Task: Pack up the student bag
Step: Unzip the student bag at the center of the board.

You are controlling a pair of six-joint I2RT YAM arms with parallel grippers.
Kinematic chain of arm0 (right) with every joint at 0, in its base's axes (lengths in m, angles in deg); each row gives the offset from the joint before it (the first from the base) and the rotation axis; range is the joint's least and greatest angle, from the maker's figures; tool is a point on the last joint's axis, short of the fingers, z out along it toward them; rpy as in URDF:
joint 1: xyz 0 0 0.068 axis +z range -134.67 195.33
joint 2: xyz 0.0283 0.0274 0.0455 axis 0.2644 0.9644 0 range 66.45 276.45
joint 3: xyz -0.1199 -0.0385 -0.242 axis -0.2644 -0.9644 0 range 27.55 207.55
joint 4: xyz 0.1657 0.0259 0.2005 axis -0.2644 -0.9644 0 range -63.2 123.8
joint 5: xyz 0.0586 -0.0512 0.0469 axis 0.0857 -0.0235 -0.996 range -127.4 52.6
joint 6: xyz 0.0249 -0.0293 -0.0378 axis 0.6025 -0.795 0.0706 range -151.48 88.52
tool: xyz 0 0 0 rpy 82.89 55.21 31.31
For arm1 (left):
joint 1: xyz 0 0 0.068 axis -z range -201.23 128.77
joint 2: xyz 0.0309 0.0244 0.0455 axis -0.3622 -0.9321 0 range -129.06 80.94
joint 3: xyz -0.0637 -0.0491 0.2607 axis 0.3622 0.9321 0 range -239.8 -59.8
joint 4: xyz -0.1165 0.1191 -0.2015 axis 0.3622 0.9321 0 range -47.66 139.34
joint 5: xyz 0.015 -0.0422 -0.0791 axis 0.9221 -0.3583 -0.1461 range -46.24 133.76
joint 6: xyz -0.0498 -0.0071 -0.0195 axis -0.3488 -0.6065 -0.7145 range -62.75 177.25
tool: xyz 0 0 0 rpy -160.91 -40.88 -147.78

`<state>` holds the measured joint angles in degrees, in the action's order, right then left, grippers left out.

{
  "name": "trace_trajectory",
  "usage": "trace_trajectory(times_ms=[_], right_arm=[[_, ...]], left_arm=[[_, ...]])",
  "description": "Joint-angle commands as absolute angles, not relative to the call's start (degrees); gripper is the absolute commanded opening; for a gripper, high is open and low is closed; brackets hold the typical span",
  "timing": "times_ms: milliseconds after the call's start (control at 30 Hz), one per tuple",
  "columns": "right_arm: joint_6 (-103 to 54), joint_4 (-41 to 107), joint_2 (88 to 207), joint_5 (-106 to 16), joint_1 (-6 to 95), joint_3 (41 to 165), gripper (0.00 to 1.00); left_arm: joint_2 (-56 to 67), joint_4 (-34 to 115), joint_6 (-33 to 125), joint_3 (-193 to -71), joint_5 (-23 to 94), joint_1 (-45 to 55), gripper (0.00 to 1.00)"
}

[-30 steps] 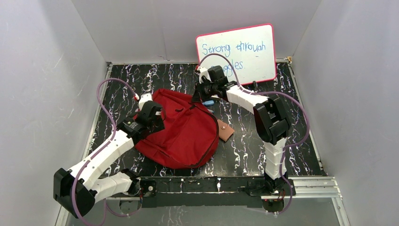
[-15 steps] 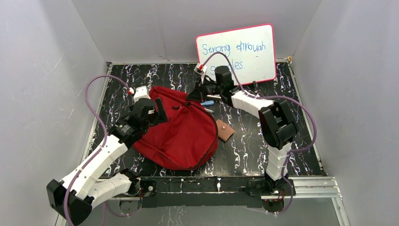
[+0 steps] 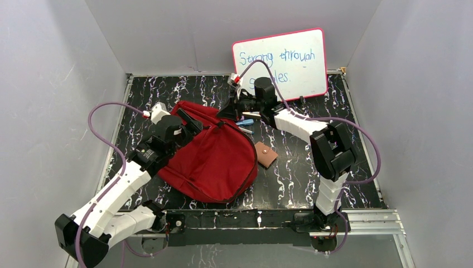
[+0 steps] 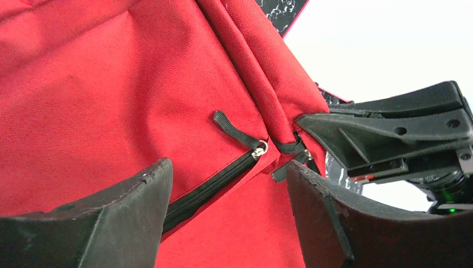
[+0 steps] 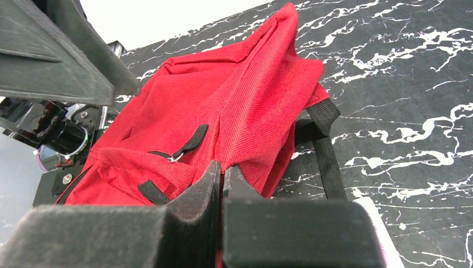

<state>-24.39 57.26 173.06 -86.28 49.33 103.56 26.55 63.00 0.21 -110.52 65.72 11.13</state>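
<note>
Clenching fabric at 1 o'clock on the student bag (image 3: 217, 159), the right pincer (image 5: 222, 174) grips; the left pincer (image 4: 227, 174) hangs released at 11 o'clock.

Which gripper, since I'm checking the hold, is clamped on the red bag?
The right gripper: its jaws are shut on the student bag fabric, while the left gripper stands open.

Soft, even overhead light in top view; bright grey walls (image 3: 56, 84), no hard glare. Faint diffuse shadows only, around red bag (image 3: 217, 162) on dark marbled table (image 3: 290, 184). Whiteboard (image 3: 279, 56) legible, slightly washed out. Mild wide-angle bend toward edges. Left wrist view: blown-out white at far right, left fingers (image 4: 111, 223) dark and blurry up close, fabric weave sharp. Right wrist view: right fingers (image 5: 184, 223) out of focus, crisp white veins on table, overexposed patch at top, left of centre.
</note>
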Motion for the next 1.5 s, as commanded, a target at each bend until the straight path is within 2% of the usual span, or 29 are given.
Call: trace_trajectory(times_ms=[0,433,1133,1467], right_arm=[[-25.04,67.38,166.43,-86.47,50.65,105.36,0.0],[-28.74,64.49,164.64,-84.91,53.06,105.69,0.0],[-33.38,62.86,161.97,-86.87,55.85,104.55,0.0],[-34.11,62.38,161.46,-87.61,56.89,104.45,0.0]], left_arm=[[25.43,60.73,-9.44,-109.89,67.12,10.84,0.7],[22.19,64.05,-20.46,-110.27,67.56,10.84,0.58],[20.17,60.99,-23.17,-108.99,69.81,10.5,0.52],[20.56,58.85,-23.35,-107.87,69.43,10.23,0.34]])
